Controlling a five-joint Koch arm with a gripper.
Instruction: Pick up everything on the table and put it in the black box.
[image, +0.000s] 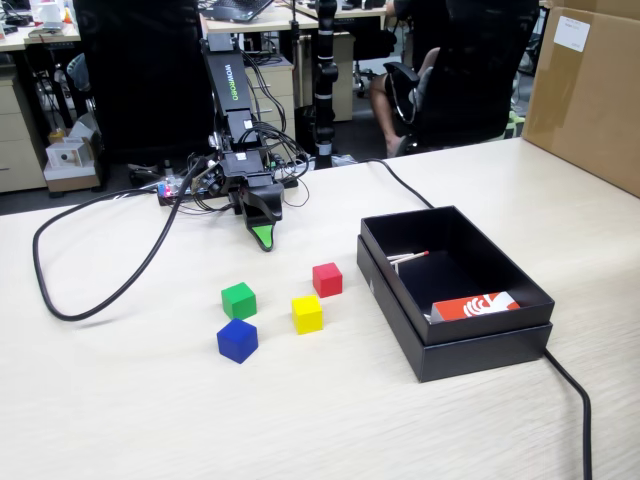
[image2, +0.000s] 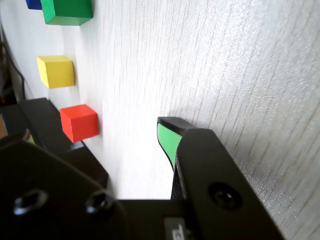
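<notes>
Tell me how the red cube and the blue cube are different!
The red cube is red; the blue cube is dark blue. In the fixed view, the red cube sits closest to the black box, while the blue cube is the farthest from it. The red cube is also nearer the arm than the blue cube. Both are small same-sized cubes resting on the table, not yet picked up.

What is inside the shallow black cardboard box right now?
In the matte black cardboard box: a red-and-white card and thin pale sticks. No cubes. Its near wall hides some of the floor.
</notes>
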